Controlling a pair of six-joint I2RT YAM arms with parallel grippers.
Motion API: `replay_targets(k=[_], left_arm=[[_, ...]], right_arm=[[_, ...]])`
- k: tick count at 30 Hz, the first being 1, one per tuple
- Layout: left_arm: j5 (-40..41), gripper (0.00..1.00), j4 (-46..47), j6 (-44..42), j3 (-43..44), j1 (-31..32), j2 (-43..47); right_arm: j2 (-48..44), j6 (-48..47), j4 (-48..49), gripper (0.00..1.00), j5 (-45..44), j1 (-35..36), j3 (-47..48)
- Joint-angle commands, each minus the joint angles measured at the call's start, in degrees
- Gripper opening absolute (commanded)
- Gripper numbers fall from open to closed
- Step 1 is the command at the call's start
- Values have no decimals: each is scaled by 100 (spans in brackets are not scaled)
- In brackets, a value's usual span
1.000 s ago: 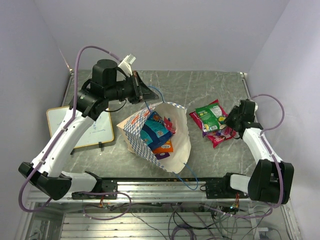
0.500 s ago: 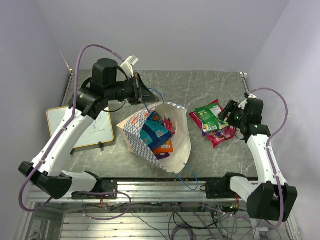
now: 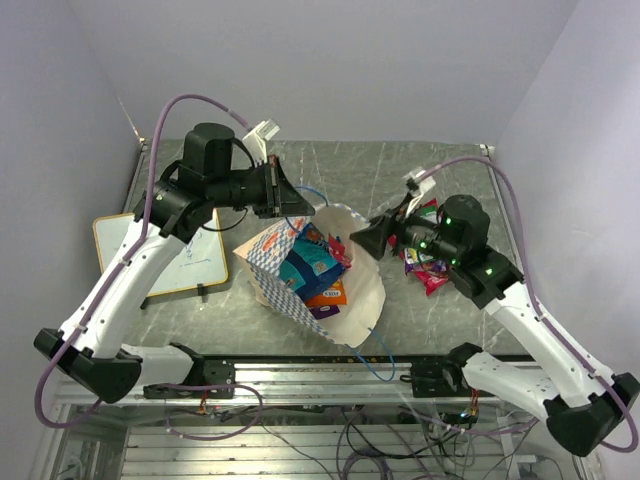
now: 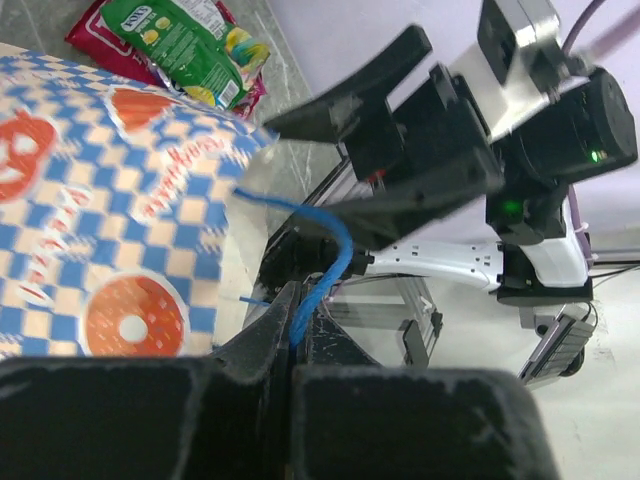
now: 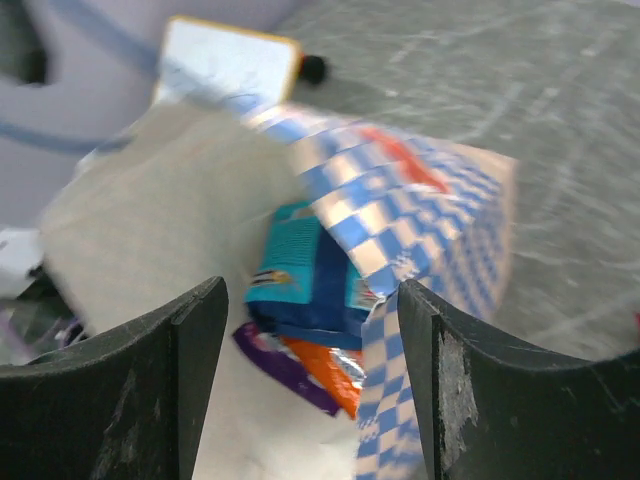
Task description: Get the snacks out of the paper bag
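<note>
The paper bag [image 3: 355, 290] lies on its side mid-table, mouth toward the front right. Blue, orange and purple snacks [image 3: 312, 270] lie inside it; they also show in the right wrist view [image 5: 305, 290]. My left gripper [image 3: 290, 192] is shut on the bag's blue cord handle [image 4: 325, 275] and holds the far edge up. My right gripper [image 3: 368, 238] is open and empty, hovering at the bag's right rim, facing the mouth. Green and red snacks [image 3: 425, 255] lie on the table right of the bag, partly hidden by the right arm; they also show in the left wrist view [image 4: 180, 45].
A white framed writing board [image 3: 165, 255] lies at the left of the table under the left arm. The second blue cord handle [image 3: 378, 355] trails over the front rail. Purple walls close in on the left, back and right.
My right arm has swung left from over the snacks on the table to the bag's right rim, its gripper open. The left gripper still holds the cord handle, almost unmoved.
</note>
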State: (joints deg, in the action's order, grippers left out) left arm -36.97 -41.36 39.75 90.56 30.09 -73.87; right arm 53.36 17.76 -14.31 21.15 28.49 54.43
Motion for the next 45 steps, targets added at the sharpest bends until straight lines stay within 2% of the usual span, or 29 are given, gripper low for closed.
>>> replay_targets(k=[1,4,8,13,17,22,26,30,34,39,45], left_arm=[[-16,7,397,217,-241,-44,344],[189,7,200,122,-94,-52,342],[494,7,209,281,-20,-54,410],[538,7,760,664,-652,-52,850],[688,7,1138,728,-1118,-56,1163],[761,7,1200,854,-1048,-52,1122],[632,7,1238,693,-1024,-50,1108],[438,7,1143,553,-970,-57,1052],[406,7,789,346,-831,-47,951],[329,7,833,326,-863,-50,868],[161,7,764,331,-769,-52,732]], right_arm=[[-256,-413,756,68,-113,956,8],[-301,-1278,846,68,167,1329,-69],[73,-2659,126,68,491,1720,336],[271,-4091,3,67,933,1991,403],[158,-5599,146,54,1268,2256,-354],[222,-5873,544,50,767,2456,-905],[549,-6885,494,50,190,2593,-1240],[939,-7338,1151,51,-247,2550,-1586],[1407,-7546,1644,51,-171,2493,-1756],[1872,-7705,1976,56,0,2410,-1875],[2356,-7592,2349,56,416,2349,-1858]])
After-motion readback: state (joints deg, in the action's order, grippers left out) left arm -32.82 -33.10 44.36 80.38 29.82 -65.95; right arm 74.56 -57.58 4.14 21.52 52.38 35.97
